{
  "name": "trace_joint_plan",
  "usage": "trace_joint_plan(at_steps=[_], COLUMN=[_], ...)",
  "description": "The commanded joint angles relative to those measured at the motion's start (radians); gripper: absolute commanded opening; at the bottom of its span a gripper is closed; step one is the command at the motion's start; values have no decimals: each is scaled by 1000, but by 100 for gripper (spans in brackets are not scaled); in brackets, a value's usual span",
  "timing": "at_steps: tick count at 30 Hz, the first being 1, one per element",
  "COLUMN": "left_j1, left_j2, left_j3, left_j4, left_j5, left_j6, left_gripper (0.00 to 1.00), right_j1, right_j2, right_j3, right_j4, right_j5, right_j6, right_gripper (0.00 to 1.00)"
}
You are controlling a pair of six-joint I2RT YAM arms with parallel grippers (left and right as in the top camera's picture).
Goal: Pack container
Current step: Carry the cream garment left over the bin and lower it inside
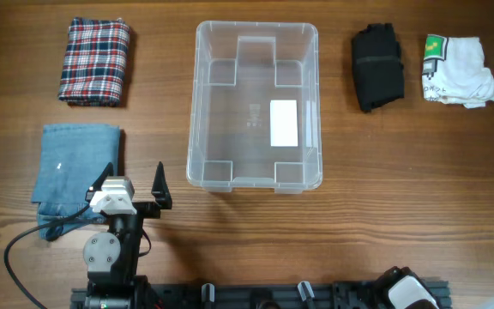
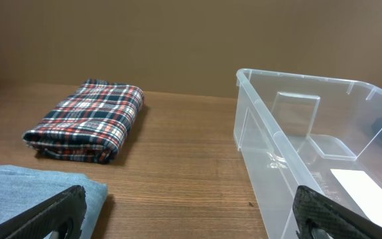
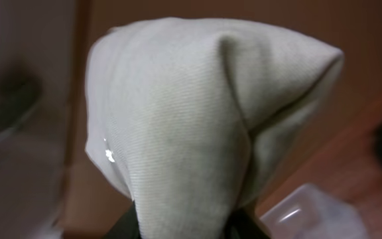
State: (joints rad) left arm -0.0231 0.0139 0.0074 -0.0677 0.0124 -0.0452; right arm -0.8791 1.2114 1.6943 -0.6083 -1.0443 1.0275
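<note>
Centrally on the wooden surface (image 1: 256, 245) sits the container (image 1: 256, 28), a clear rectangular bin standing upright with its open top facing up and a white label (image 1: 283, 123) on its base.

To the left of the container, level with its far end, lies a folded plaid cloth (image 1: 94, 62). Nearer the robot, beside the container's near left corner, lies a folded blue cloth (image 1: 75, 176). To the right of the container, level with its far end, a black cloth (image 1: 377, 67) rests well apart from the wall. A white cloth with a green print (image 1: 457, 71) lies just to the right of it.

The left gripper (image 1: 131, 184) hovers near the container's near left corner, its outer finger partly over the edge of the blue cloth. Its fingers (image 2: 52, 212) are spread wide with nothing between them. From the left wrist view it faces the gap between the plaid cloth (image 2: 88, 119) and the container wall (image 2: 257, 133).

The right gripper (image 3: 188, 229) is closed, pinching a pale cream cloth (image 3: 197, 113) that bunches up above its dark fingertips and fills most of the right wrist view.
</note>
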Motion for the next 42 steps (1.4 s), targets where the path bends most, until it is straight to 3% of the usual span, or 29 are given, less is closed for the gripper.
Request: trace_joint_plan(at_steps=[1, 7, 13, 17, 22, 30, 42], left_j1=[6, 6, 6, 6, 6, 6, 6], left_j2=[-7, -7, -7, -7, -7, -7, -7], left_j3=[-2, -2, -2, -2, -2, -2, -2], left_j4=[-6, -6, -6, -6, -6, -6, -6], left_j5=[-6, -6, -6, -6, -6, -6, -6], left_j6=[15, 15, 15, 15, 15, 15, 15], left_gripper=[100, 100, 100, 100, 100, 100, 100], right_j1=[42, 199, 546, 803, 1016, 1143, 1216], right_j2=[-22, -16, 61, 168, 328, 541, 742], right_j3=[128, 128, 128, 128, 128, 128, 128], right_j4=[-135, -293, -432, -431, -377, -209, -84], right_j5=[249, 320, 544, 673, 797, 773, 714], right_j6=[-480, -649, -776, -846, -869, -840, -810], right_gripper=[4, 4, 4, 4, 5, 5, 5])
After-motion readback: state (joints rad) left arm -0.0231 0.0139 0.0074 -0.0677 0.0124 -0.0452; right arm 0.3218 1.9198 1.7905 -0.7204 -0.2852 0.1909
